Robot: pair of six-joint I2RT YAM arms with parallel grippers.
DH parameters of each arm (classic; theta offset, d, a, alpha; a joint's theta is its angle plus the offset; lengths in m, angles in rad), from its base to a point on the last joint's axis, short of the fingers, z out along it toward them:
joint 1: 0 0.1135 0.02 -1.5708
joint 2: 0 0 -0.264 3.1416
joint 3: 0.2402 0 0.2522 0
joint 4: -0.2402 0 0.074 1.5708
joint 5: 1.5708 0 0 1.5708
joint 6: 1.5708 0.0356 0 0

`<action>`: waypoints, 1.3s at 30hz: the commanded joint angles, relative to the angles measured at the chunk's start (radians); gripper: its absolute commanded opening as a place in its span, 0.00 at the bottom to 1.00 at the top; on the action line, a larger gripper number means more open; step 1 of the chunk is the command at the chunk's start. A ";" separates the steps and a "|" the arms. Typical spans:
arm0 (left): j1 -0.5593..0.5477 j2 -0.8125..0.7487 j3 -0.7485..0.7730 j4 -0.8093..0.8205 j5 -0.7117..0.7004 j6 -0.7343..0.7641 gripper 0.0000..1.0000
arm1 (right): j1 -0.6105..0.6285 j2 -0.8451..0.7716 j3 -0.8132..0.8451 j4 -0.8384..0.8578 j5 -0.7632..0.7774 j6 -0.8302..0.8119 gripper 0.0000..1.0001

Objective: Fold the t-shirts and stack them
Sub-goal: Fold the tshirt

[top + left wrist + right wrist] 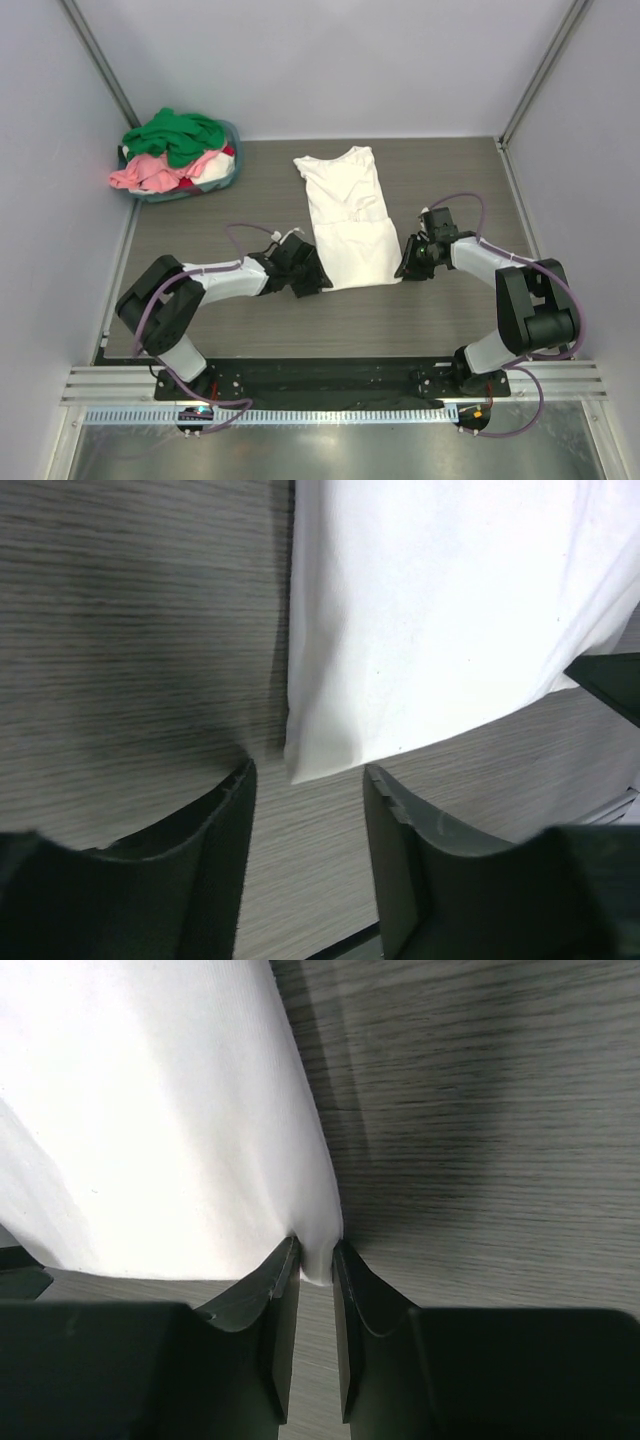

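Observation:
A white t-shirt (348, 215) lies folded into a long strip in the middle of the table, collar end far. My left gripper (312, 282) is open at its near left corner. In the left wrist view the corner of the white t-shirt (430, 610) sits just beyond the tips of the left gripper (308, 772), not pinched. My right gripper (405, 268) is closing on the near right corner. The right wrist view shows the right gripper (317, 1257) closing on the white t-shirt (150, 1110). Green (178, 135), pink (145, 175) and red (228, 152) shirts lie piled at the far left.
The pile sits in a shallow blue-grey basket (236, 165) in the far left corner, against the left wall. Grey walls enclose the table on the left, far and right sides. Bare wood-grain table (450, 180) surrounds the white shirt.

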 commanded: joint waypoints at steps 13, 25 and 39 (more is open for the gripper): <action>-0.004 0.034 -0.038 0.084 -0.018 -0.028 0.00 | 0.000 0.006 -0.060 -0.004 -0.030 0.013 0.16; -0.069 -0.245 -0.097 -0.129 -0.055 -0.080 0.00 | 0.002 -0.253 -0.118 -0.211 -0.096 0.105 0.01; -0.259 -0.662 -0.030 -0.515 -0.140 -0.301 0.00 | 0.010 -0.718 0.056 -0.676 -0.135 0.163 0.01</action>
